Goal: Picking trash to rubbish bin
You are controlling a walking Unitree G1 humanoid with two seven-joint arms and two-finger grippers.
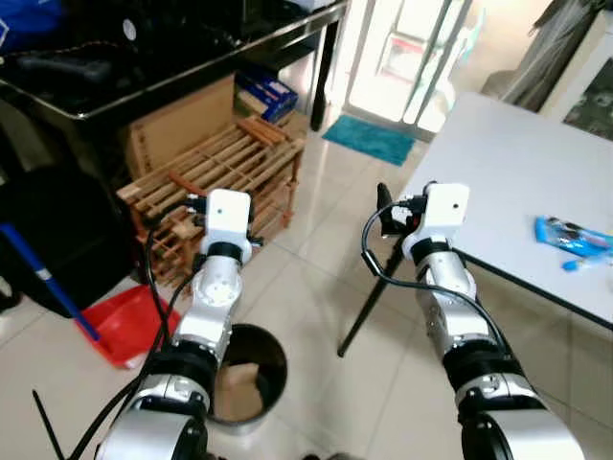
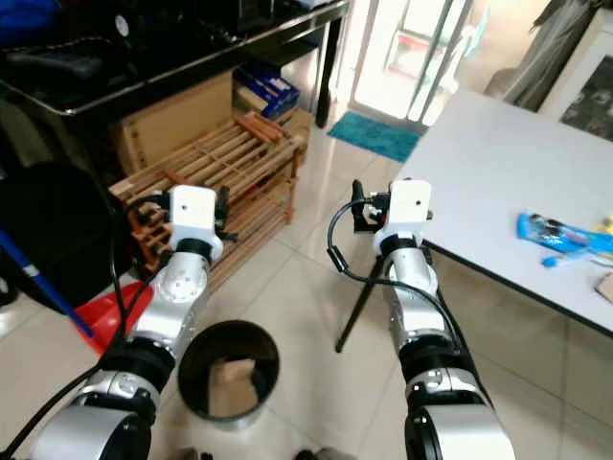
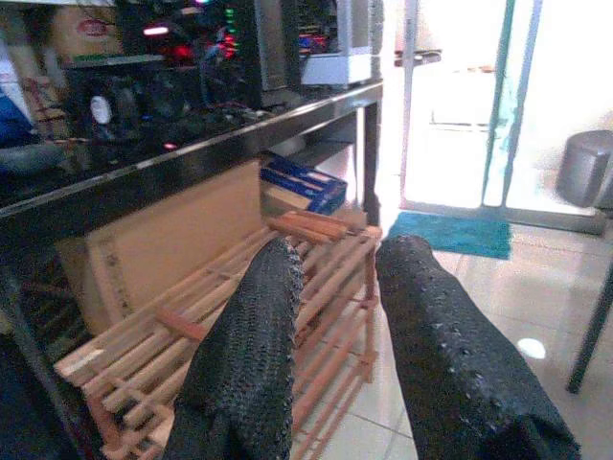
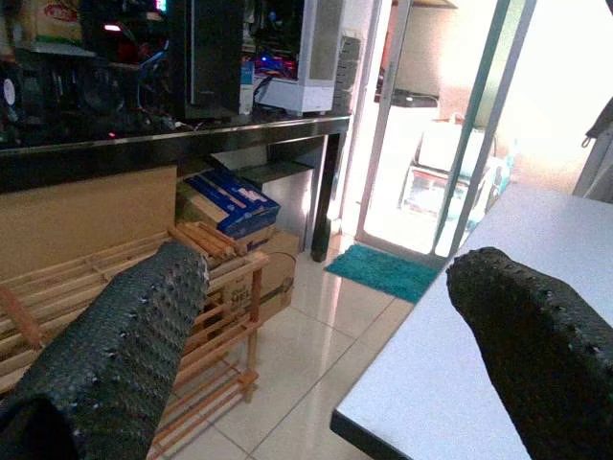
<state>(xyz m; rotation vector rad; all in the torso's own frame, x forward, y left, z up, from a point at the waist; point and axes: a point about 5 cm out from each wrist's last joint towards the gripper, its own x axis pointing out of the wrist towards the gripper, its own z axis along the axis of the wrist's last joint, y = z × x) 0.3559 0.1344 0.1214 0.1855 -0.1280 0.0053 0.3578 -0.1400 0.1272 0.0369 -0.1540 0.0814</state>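
White table (image 1: pixel 498 182) fills the right side of the head view, one thin black leg (image 1: pixel 369 299) reaching the tiled floor at centre. Black desk (image 1: pixel 172 81) with electronics runs across the upper left; below it a cardboard sheet (image 1: pixel 182 120) and a slatted wooden rack (image 1: pixel 225 177). Teal mat (image 1: pixel 369 139) at the doorway, top centre.

Rubbish bin (image 2: pixel 230 374), round and dark with something tan inside, sits at bottom centre-left between the two arms. Red dustpan (image 1: pixel 124 326) lies lower left, near the bin.

Trash: blue wrapper (image 1: pixel 573 238) on the table, right edge of frame, well apart from both grippers.

Left gripper (image 3: pixel 330 326): held up at left centre; jaws slightly apart, empty. Right gripper (image 4: pixel 321 335): held up at the table's near corner; jaws wide apart, empty.
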